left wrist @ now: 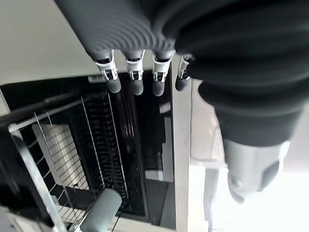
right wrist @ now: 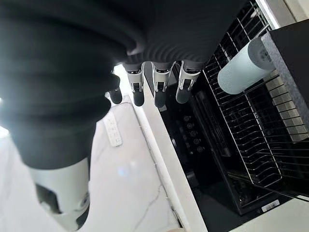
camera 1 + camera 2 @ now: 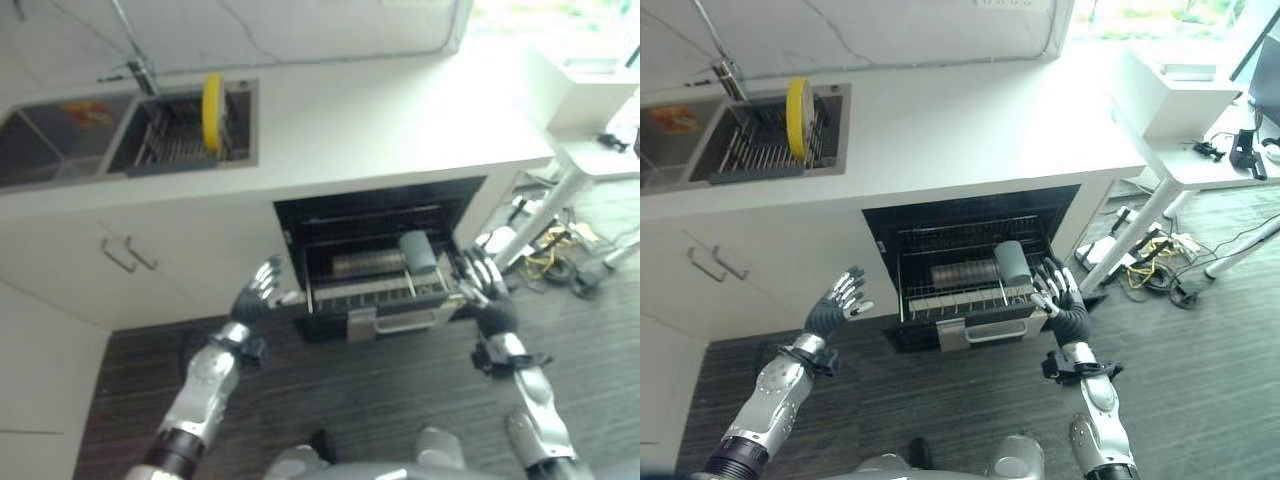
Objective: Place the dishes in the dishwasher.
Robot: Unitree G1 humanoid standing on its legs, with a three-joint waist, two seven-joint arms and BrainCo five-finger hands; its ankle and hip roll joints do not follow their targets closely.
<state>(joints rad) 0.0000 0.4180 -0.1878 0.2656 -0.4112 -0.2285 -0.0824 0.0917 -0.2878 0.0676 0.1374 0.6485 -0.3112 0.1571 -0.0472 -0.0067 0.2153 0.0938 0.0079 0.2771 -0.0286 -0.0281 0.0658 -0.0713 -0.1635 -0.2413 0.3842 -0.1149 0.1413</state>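
Note:
A yellow plate [image 3: 212,110] stands upright in the dark drying rack [image 3: 180,140] inside the sink. Below the counter the dishwasher [image 3: 375,215] is open, its wire rack [image 3: 965,295] pulled partly out. A grey cup [image 3: 1012,262] lies on its side in the rack, the same grey cup [image 2: 241,67] showing past my right fingers. My left hand [image 3: 255,292] is raised, fingers straight, just left of the rack's front corner. At the rack's right front corner my right hand [image 3: 1062,298] is open too. Neither hand holds anything.
A second sink basin [image 3: 45,145] lies left of the rack. White cabinet doors with handles [image 3: 128,255] sit left of the dishwasher. A white table [image 3: 1180,110] with cables on the floor [image 3: 1155,260] stands to the right. Dark wood floor [image 3: 380,390] lies in front.

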